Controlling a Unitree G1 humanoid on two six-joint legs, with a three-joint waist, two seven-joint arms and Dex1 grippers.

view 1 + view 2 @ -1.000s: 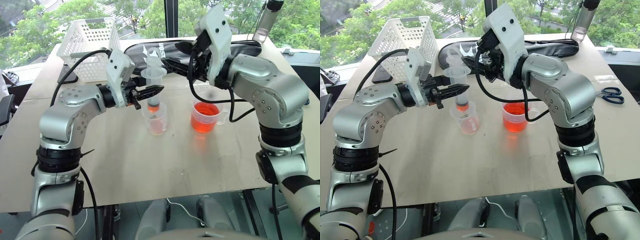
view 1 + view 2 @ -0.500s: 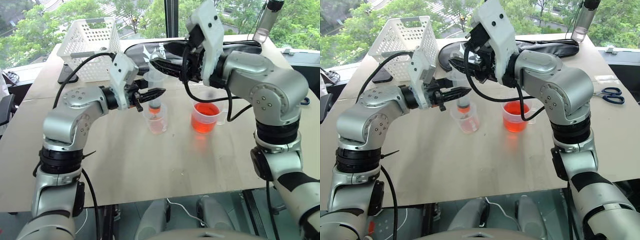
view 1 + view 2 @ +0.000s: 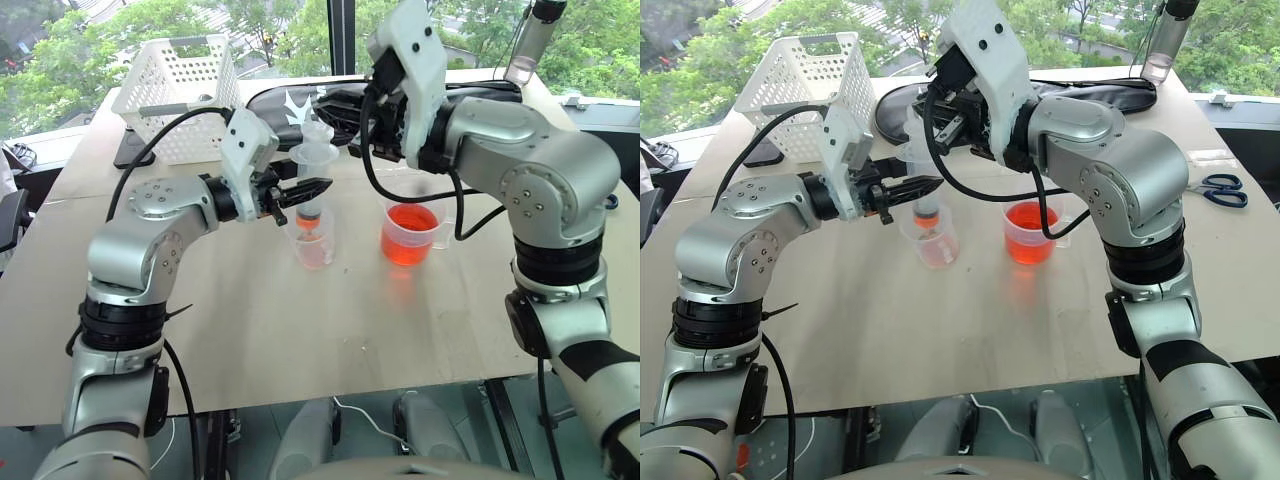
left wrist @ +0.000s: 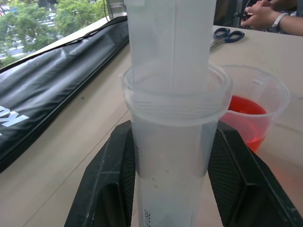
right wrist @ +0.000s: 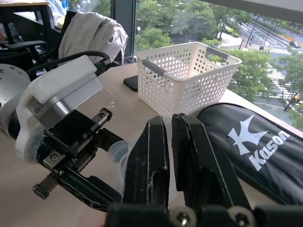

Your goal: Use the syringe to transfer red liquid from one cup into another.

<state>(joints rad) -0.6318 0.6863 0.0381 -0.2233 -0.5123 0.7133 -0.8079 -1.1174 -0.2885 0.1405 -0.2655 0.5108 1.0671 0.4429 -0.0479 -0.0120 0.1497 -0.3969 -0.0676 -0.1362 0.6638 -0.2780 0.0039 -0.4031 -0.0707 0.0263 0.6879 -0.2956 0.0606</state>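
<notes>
Clear syringe (image 3: 311,175) upright with its tip in the small cup (image 3: 313,238) of pale red liquid, left gripper (image 3: 303,189) clamped around its barrel, right gripper (image 5: 169,156) closed at the plunger top, handled cup (image 3: 410,233) of red liquid (image 3: 408,232) just beside, white basket (image 3: 178,92) behind.

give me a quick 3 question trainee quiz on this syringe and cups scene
1. True or false: the syringe stands upright over the smaller cup.
2. Which pincer clamps the syringe barrel: A left, B right, C neither?
3. Fill in: the right pincer is shut on the syringe's ____.

Key:
1. True.
2. A, the left pincer.
3. Plunger. The handled cup of red liquid stands apart, beside it.
</notes>
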